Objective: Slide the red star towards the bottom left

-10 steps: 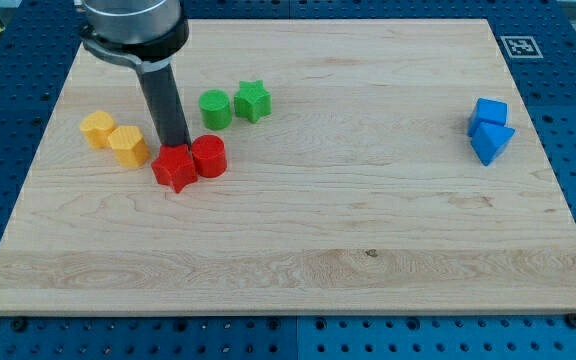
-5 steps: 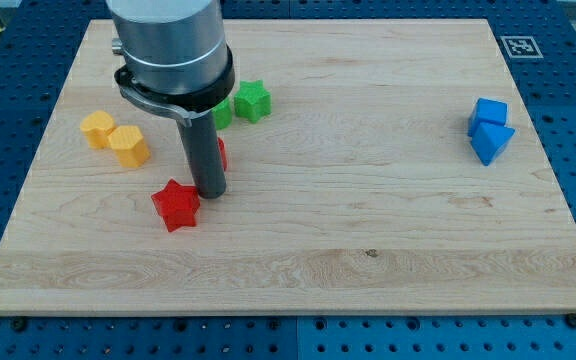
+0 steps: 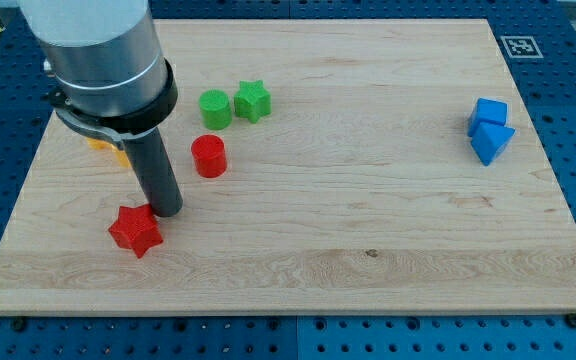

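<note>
**Red star well on its way to the bottom-left corner**

My tip (image 3: pixel 167 211), the lower end of the straight dark rod, stands on the pale wooden board (image 3: pixel 368 250) with nothing held; it has no jaws and can only push. The small red plastic star block (image 3: pixel 135 230) lies just below and to the view's left of my tip, touching it or very nearly so. The contact itself is too fine to judge.

Progress, as a judgement: the star sits in the board's lower-left quarter, well apart from the red cylinder block (image 3: pixel 208 156), which stands above and to the right of my tip. Bare wood remains between the star and the bottom-left corner, so some pushing down and left could still be done, though the task may already count as largely met.

Above my tip and further right sit the green cylinder block (image 3: pixel 215 108) and the green star block (image 3: pixel 253 100), close together. Far to the right are two blue blocks (image 3: pixel 490 130), touching; their shapes are hard to tell.

Hidden: the arm's wide grey body covers the area up and left of my tip. Only an orange-yellow sliver of block (image 3: pixel 108 149) shows under it; its shape and number cannot be told.
</note>
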{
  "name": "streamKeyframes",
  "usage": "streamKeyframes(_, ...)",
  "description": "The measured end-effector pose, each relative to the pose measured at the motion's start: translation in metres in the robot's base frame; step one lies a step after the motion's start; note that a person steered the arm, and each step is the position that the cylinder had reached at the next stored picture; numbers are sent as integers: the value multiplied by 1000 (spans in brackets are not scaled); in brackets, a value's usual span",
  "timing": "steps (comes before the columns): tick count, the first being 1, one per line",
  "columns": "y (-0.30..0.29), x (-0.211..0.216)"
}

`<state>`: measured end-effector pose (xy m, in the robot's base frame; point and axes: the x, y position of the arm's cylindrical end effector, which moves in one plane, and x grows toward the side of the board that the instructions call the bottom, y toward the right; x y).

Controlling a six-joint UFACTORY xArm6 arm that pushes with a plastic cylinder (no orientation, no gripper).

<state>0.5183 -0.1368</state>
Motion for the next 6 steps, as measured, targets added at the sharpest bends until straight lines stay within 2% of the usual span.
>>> streamKeyframes(1, 5, 5)
streamKeyframes(3, 7, 42)
streamKeyframes(6, -21, 42)
